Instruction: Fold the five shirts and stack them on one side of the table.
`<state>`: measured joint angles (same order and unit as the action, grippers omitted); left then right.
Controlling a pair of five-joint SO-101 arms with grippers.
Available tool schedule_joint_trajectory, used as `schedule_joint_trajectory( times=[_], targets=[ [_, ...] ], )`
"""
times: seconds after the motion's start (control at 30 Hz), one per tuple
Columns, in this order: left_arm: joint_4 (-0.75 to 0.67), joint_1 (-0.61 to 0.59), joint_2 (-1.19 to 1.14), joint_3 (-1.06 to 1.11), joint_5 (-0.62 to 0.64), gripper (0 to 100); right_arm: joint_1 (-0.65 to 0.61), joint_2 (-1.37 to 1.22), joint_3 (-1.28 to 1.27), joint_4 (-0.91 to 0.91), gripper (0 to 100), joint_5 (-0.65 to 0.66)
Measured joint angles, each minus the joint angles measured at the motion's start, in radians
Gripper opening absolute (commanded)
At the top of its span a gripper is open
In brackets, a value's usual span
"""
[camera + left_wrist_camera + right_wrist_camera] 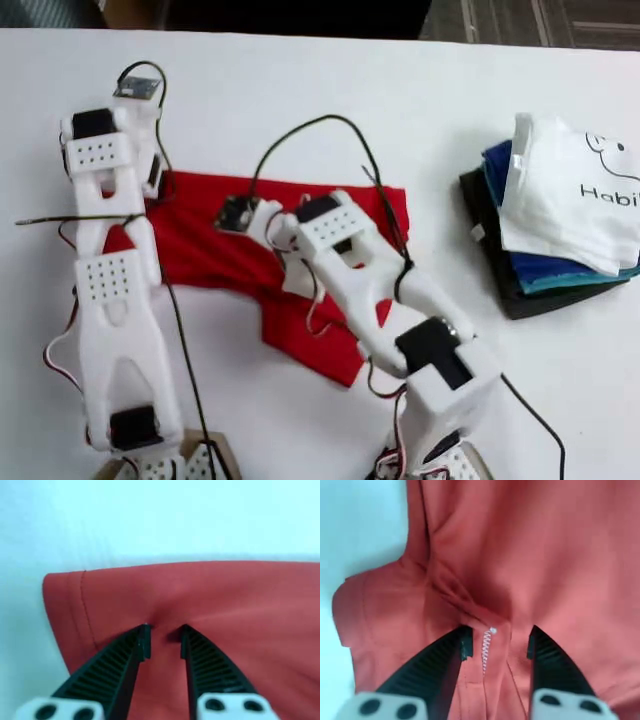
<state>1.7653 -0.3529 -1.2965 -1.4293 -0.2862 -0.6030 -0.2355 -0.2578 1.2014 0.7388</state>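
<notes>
Where the two arms reached in from the near edge, the red shirt (205, 250) lay under them on the white table (300, 100). Its long axis ran side to side, and one flap trailed nearer. It was plain and wrinkled. The left gripper (164, 637) pressed by its stitched hem, jaws slightly apart. The right gripper (497, 642) straddled a puckered seam, jaws wider apart. That arm and black cables (375, 170) crossed its middle. A stack of folded shirts (560, 230), white on top, sat at the right.

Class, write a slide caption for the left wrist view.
Left tool pressing into the red shirt near its stitched hem, cloth puckering between its tips.
</notes>
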Motion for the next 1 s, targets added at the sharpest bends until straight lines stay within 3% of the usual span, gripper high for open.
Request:
schedule_joint_trajectory(
  times=[0.1,0.4,0.73,1.0],
  targets=[
    [0.000,0.000,0.000,0.000,0.000,13,-0.031,0.000,0.012,0.020,1.8,0.000],
    [0.000,0.000,0.000,0.000,0.000,13,-0.061,-0.002,0.018,0.057,2.2,0.000],
    [0.000,0.000,0.000,0.000,0.000,13,-0.069,0.152,0.018,0.265,2.2,-0.006],
    [0.000,0.000,0.000,0.000,0.000,13,-0.204,0.215,0.018,0.354,2.4,-0.018]
  ],
)
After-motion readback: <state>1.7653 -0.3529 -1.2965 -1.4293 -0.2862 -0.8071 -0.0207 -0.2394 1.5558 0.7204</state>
